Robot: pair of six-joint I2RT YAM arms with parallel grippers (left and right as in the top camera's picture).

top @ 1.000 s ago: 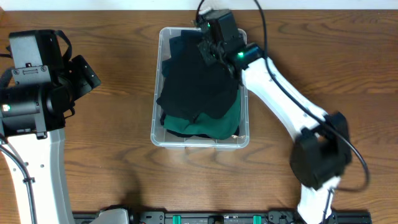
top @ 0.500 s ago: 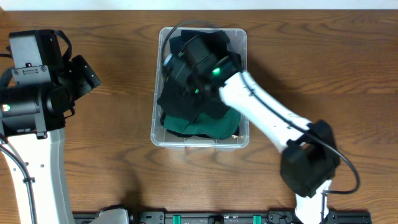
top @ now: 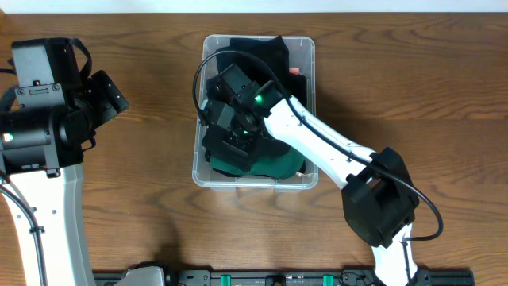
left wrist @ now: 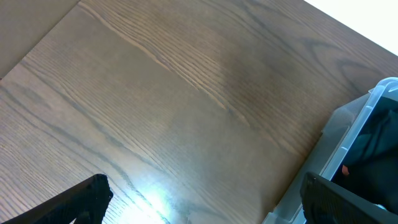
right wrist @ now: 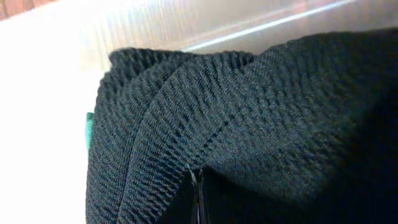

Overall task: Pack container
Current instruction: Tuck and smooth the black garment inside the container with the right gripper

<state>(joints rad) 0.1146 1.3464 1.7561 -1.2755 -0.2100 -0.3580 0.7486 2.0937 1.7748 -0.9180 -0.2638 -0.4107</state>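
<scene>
- Currently, at the far left, the left gripper (top: 107,94) is hanging over the bare table (top: 143,183), well apart from the container. Its jaws are standing spread wide with nothing between them, probably parked clear so the other arm has room.
- Further right, the container (top: 198,171) is sitting upright in the middle of the table. It is carrying a heap of black cloth (top: 258,56), with green cloth (top: 282,163) showing at the near end.
- Reaching in from the right, the right gripper (top: 230,131) is bearing down on the black cloth near the left wall, its fingers pressed together. I judge it is tamping the heap down below the rim. Whether any fabric is being pinched, I cannot tell.
- The overhead view is giving the whole layout, both arms and the bin, but it is hiding the right fingertips under the wrist.
- The left wrist view is showing only wood grain, its own two fingertips far apart, and one corner of the bin at the right edge.
- The right wrist view is filling with ribbed black knit right against the lens, a sliver of green at the left and the clear wall behind it, and the shut fingertips are showing only as a thin dark sliver at the bottom centre.
</scene>
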